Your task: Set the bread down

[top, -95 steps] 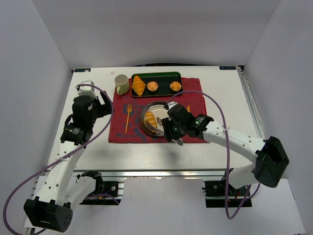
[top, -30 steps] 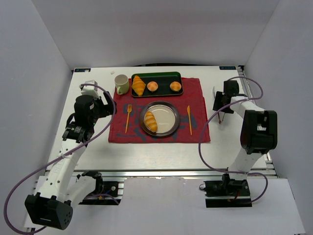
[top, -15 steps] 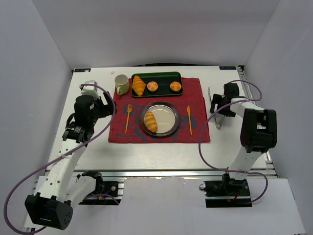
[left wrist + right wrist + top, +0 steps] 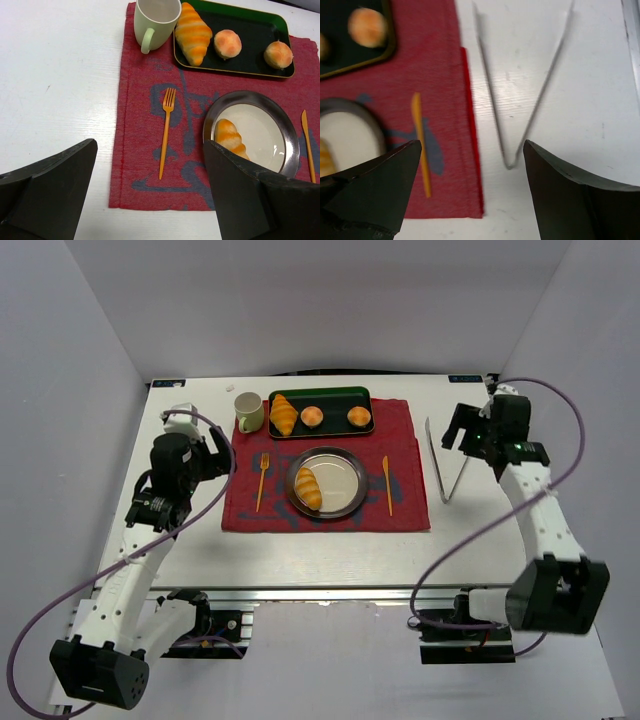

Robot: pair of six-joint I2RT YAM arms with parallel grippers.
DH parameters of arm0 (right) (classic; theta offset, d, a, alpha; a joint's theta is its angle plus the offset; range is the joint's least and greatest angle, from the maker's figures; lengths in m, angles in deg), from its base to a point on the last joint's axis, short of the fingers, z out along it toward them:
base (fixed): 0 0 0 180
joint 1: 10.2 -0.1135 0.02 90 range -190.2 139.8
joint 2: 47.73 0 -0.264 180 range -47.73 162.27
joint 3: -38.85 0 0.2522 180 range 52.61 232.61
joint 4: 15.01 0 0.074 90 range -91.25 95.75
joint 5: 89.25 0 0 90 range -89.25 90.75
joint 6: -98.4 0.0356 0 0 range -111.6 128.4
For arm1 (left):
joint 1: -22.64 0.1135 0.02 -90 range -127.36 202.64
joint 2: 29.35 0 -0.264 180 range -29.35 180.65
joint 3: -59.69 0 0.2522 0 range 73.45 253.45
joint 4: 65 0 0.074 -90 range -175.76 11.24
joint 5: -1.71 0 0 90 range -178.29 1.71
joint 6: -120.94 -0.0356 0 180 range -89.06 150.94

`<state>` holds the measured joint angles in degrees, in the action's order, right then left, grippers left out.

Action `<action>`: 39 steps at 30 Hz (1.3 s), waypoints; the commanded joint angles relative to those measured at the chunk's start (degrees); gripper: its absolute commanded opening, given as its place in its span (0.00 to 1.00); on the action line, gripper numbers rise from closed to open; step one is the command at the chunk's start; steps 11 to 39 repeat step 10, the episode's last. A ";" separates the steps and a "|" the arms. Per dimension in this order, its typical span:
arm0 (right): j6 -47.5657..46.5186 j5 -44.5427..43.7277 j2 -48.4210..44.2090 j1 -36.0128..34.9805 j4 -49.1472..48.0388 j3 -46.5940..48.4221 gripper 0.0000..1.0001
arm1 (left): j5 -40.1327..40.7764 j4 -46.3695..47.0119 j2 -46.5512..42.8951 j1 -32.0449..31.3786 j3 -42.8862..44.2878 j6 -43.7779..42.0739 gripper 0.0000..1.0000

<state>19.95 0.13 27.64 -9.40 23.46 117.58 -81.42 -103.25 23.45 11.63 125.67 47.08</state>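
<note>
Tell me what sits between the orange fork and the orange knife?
The round metal plate, holding the bread on its left side, shown in the top view.

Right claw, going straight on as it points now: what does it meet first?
Probably the tongs lying on the table: the open right claw points down near their bend. It may instead land on bare table beside them; depth is unclear.

The bread [image 4: 308, 487] lies on the left side of a round shiny plate [image 4: 360, 485]. The plate sits on a red cloth [image 4: 400, 440], with an orange fork [image 4: 262, 482] on its left and an orange knife [image 4: 387, 485] on its right. Behind the plate, a green tray [image 4: 336, 422] holds a big croissant [image 4: 284, 414] and two little buns [image 4: 312, 417]. A cup [image 4: 248, 411] stands beside the tray, and metal tongs [image 4: 436, 460] lie on the white table [image 4: 300, 545] near the right gripper [image 4: 462, 433].
</note>
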 commanded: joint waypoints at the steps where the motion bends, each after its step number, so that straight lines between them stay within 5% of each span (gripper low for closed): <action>1: 3.56 9.38 -6.89 0.17 3.69 -2.63 0.90 | 0.60 -0.73 -0.85 -0.16 2.44 -0.32 0.98; 7: 2.60 10.38 -17.27 0.17 0.78 -7.75 0.89 | -0.02 0.14 -1.12 -0.16 2.18 0.38 0.98; 39: 1.11 9.68 -15.87 0.17 2.01 -7.67 0.90 | -0.37 0.32 -0.85 -0.16 2.35 0.82 0.98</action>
